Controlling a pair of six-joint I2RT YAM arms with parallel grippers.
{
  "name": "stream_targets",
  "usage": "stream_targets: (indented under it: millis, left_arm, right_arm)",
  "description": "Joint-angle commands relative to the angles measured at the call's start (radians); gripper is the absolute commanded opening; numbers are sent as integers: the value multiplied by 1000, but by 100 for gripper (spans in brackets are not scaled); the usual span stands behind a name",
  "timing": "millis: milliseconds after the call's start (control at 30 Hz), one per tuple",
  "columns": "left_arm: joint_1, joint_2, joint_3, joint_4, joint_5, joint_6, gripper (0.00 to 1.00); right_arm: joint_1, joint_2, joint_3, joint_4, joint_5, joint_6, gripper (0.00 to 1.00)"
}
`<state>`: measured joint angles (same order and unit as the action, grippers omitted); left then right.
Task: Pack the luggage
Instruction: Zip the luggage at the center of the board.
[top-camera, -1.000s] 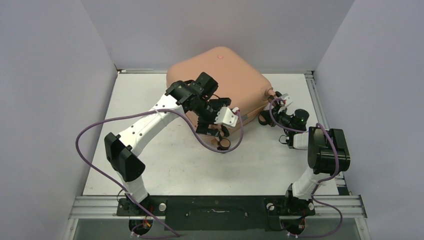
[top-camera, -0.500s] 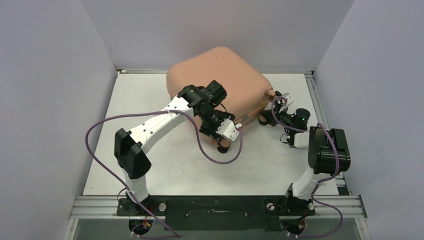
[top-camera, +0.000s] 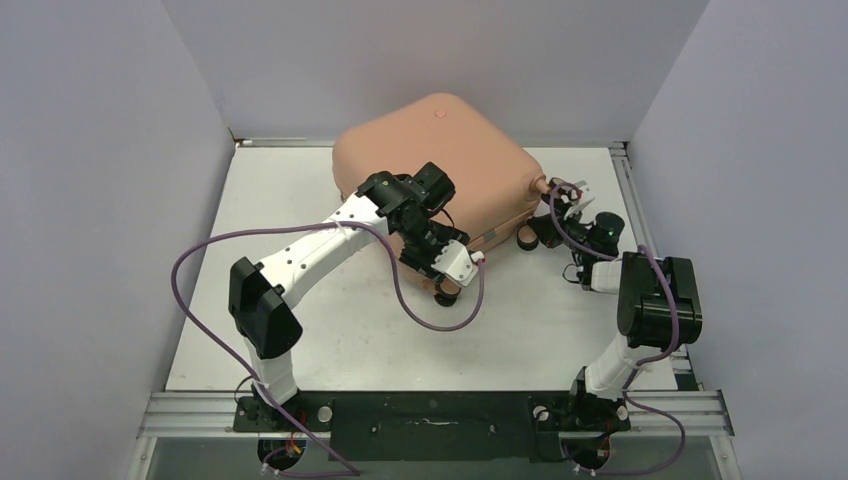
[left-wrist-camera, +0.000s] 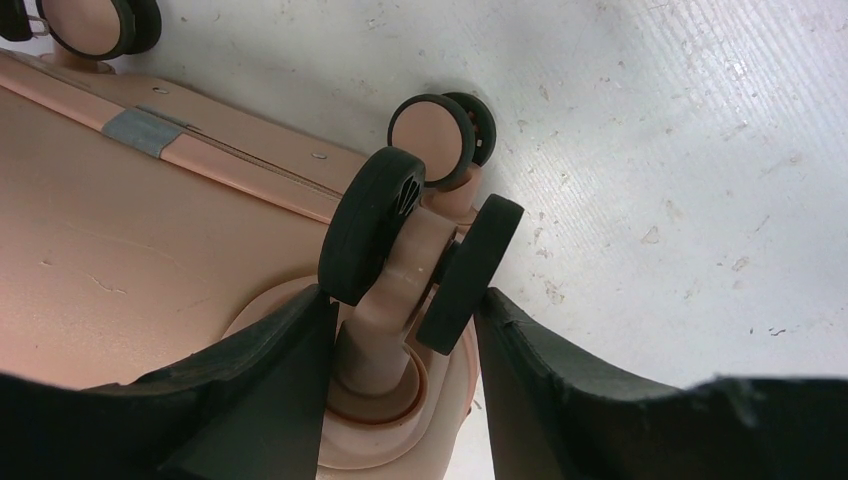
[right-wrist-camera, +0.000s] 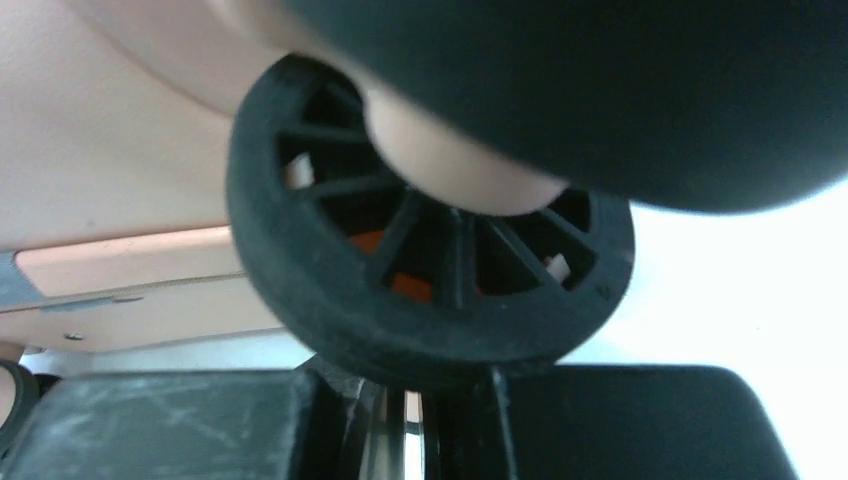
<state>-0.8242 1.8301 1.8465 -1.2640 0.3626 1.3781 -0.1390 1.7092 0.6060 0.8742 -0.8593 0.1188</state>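
Two claws over scuffed white table (top-camera: 350, 340) between pale walls (top-camera: 100, 150): left claw (left-wrist-camera: 405, 310) tight on luggage (top-camera: 440, 140) caster (left-wrist-camera: 410, 250), right claw (top-camera: 558, 200) closed.

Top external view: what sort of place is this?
Probably a lab robot cell: plain grey panel walls boxing in a white tabletop, a silver aluminium frame rail along its near edge, two white-and-black robot arms bolted there.
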Motion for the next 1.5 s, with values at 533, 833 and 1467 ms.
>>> stream_targets:
  millis: [533, 833, 1467]
  left_arm:
    - [10, -52, -173, -331, -72, -42, 0]
    - [9, -147, -264, -331, -71, -74, 0]
    - [45, -341, -461, -311, -79, -175, 0]
  right_arm:
    - [-101, 167, 406, -311, 336, 59, 5]
    - [-79, 198, 483, -383, 339, -64, 5]
    - [-95, 116, 251, -180, 185, 181, 5]
